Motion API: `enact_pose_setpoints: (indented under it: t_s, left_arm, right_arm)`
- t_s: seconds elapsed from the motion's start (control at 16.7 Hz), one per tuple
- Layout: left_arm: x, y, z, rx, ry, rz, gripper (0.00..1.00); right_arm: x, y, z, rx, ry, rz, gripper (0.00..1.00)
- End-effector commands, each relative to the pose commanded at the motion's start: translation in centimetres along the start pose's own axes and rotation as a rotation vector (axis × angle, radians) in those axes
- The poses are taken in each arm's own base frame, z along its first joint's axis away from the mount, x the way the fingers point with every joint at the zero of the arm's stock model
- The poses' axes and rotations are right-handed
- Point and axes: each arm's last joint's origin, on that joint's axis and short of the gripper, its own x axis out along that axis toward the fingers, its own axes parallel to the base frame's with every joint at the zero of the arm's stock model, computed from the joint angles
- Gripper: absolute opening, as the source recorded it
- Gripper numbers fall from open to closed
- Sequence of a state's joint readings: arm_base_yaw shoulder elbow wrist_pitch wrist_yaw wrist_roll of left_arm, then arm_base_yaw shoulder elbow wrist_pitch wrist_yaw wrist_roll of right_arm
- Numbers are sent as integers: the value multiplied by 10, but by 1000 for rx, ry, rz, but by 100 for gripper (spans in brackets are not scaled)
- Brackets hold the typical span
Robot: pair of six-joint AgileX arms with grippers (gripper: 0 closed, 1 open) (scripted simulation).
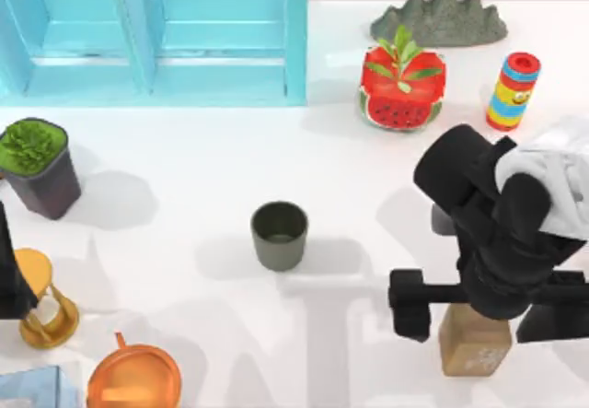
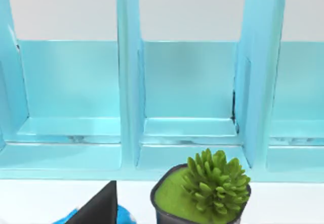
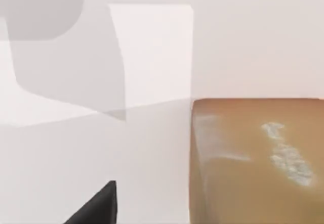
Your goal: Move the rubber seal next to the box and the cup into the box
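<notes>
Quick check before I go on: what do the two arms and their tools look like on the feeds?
The right arm is chunky matte black with rounded housings and one white segment near the wrist; its tool carries a black crossbar. The left arm shows as a plain black piece at the table's left edge. No cables or markings visible.
</notes>
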State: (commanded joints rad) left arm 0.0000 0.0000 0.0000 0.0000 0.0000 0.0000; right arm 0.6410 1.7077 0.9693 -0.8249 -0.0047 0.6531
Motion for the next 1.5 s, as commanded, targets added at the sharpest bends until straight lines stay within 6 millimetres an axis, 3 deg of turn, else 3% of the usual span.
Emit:
enact_pose_setpoints:
  t_s: [0.36, 1.14, 1.5]
  left_arm:
    - [0, 0, 0, 0, 0, 0, 100]
    - [0, 0, 0, 0, 0, 0, 100]
    - [0, 0, 0, 0, 0, 0, 100]
  right_arm:
    - [10, -1, -2, 0, 5, -4, 100]
    - [10, -1, -2, 0, 5, -4, 2]
    - [10, -1, -2, 0, 5, -4, 0]
